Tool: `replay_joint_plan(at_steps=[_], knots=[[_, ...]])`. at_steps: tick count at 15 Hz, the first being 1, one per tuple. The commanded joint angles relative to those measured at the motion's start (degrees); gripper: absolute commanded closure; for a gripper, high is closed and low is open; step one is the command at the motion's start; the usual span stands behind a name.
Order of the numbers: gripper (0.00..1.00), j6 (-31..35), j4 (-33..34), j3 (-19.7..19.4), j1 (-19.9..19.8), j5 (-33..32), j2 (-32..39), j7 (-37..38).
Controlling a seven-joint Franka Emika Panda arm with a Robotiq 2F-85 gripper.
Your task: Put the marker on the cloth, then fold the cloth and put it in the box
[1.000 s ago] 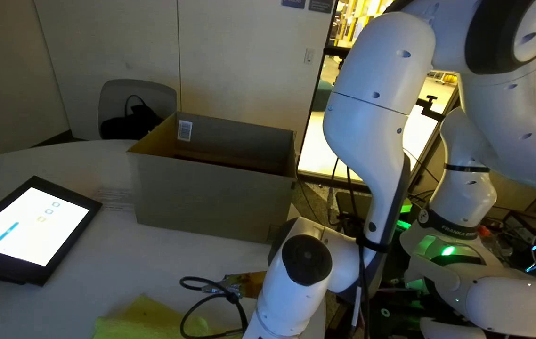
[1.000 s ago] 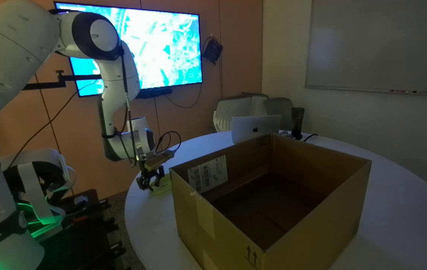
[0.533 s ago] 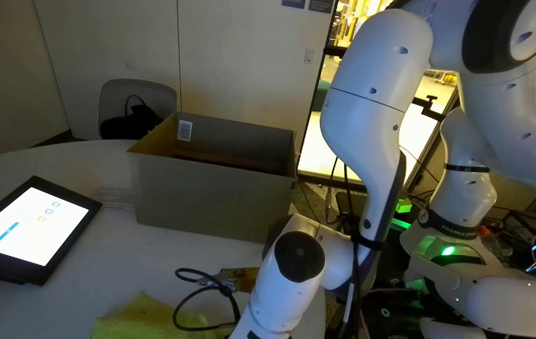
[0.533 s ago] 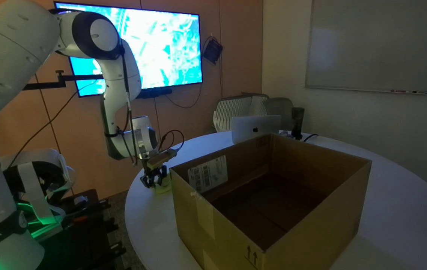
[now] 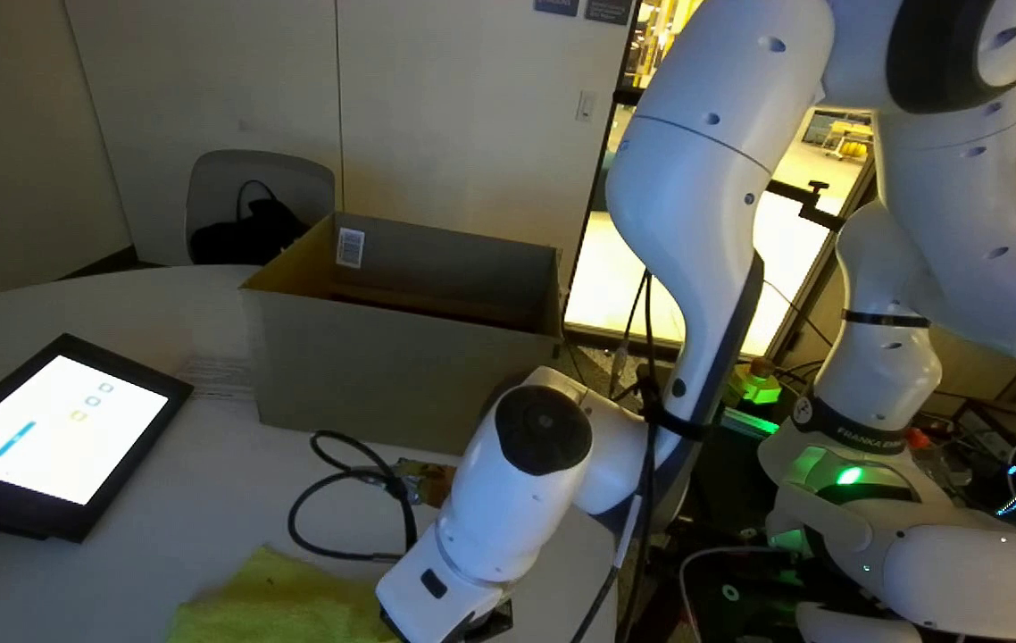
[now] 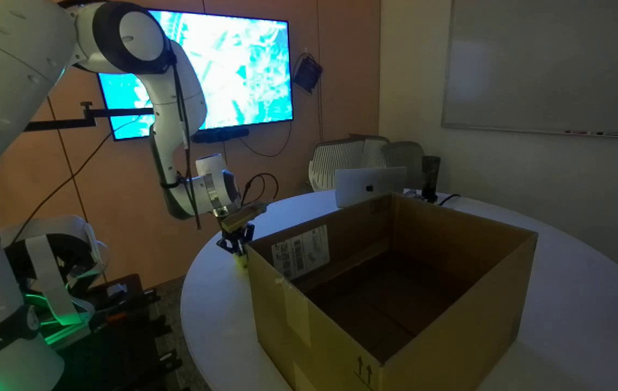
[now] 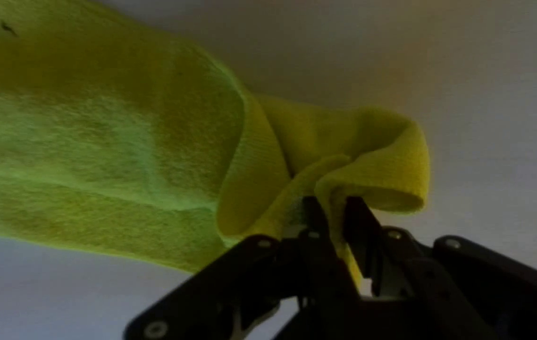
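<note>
The yellow-green cloth [image 7: 108,156] stretches across the wrist view with its near end bunched into curled folds. Those folds are pinched between the black fingertips of my gripper [image 7: 333,205], which is shut on them. In an exterior view most of the cloth [image 5: 285,603] lies on the table, cut off by the lower edge. A bit of cloth [image 6: 240,262] hangs below the gripper [image 6: 237,243] beside the box's near corner. The brown cardboard box [image 6: 455,326] stands upright with its top uncovered and no contents visible. I cannot see the marker; it is hidden or out of view.
A black-framed tablet with a lit screen [image 5: 62,429] lies on the white table [image 5: 204,500], left of the box in that view. A silver laptop [image 6: 369,184] and a dark cup [image 6: 430,176] stand behind the box. A black cable loop [image 5: 294,513] sticks out from the wrist.
The arm has risen and shifted closer to the box, bringing the gripped end of the cloth up with it. The box and tablet stay where they were.
</note>
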Motion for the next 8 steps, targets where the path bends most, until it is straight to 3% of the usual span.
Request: replay_joint_plan(at_steps=[1,5,8], knots=[[0.83,0.13,0.62,-2.01,1.08,-0.56,-3.33,3.42],[0.84,-0.85,5.06,-4.64,3.1,-0.04,-2.65,9.05],[0.84,-4.26,11.36,-4.98,4.09,4.02,0.99,15.44]])
